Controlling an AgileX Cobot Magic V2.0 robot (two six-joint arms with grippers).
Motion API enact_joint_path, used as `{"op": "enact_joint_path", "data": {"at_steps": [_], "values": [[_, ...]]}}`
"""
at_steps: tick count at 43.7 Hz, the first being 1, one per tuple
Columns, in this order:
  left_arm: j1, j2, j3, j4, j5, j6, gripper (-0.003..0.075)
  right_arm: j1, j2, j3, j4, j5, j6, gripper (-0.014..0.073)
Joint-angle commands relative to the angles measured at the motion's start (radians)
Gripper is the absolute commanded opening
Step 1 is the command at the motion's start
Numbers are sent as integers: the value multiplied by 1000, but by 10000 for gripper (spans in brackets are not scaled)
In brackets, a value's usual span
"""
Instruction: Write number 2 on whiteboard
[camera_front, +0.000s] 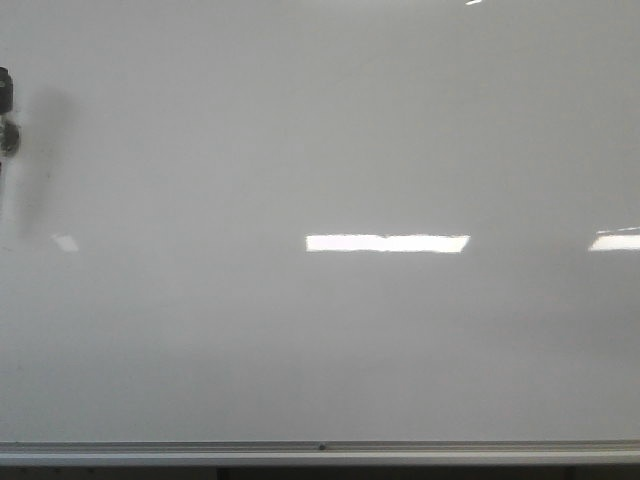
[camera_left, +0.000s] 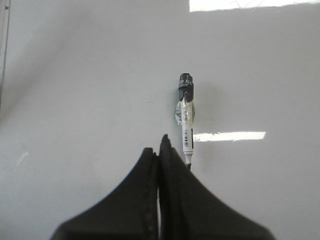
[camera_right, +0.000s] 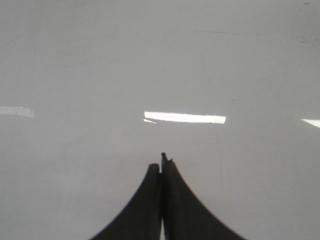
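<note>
The whiteboard (camera_front: 320, 150) fills the front view, with its silver frame (camera_front: 320, 452) along the bottom. No number 2 shows on it in any view. A marker with a black cap and white barrel (camera_left: 186, 120) rests against the board in the left wrist view; its lower end disappears just behind the right finger of my left gripper (camera_left: 159, 145). The left jaws are pressed together with nothing between them. The marker's cap also shows at the far left edge of the front view (camera_front: 4, 92). My right gripper (camera_right: 162, 162) is shut and empty over bare board (camera_right: 160, 60).
Bright rectangular light reflections lie on the board (camera_front: 387, 243). A frame edge of the board (camera_left: 4, 50) shows at the side of the left wrist view. Faint thin smudges mark the board (camera_right: 216, 33). Neither arm shows in the front view.
</note>
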Motion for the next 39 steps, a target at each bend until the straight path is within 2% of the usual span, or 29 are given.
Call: {"op": "enact_joint_path", "data": {"at_steps": [1, 28, 39], "values": [[2, -14, 8, -8, -79, -5, -20, -6, -19, -15, 0, -88, -3, -68], [2, -14, 8, -8, -79, -5, -20, -6, -19, -15, 0, -88, -3, -68], [2, -14, 6, -8, -100, -5, -20, -7, -19, -16, 0, -134, -3, -68]]}}
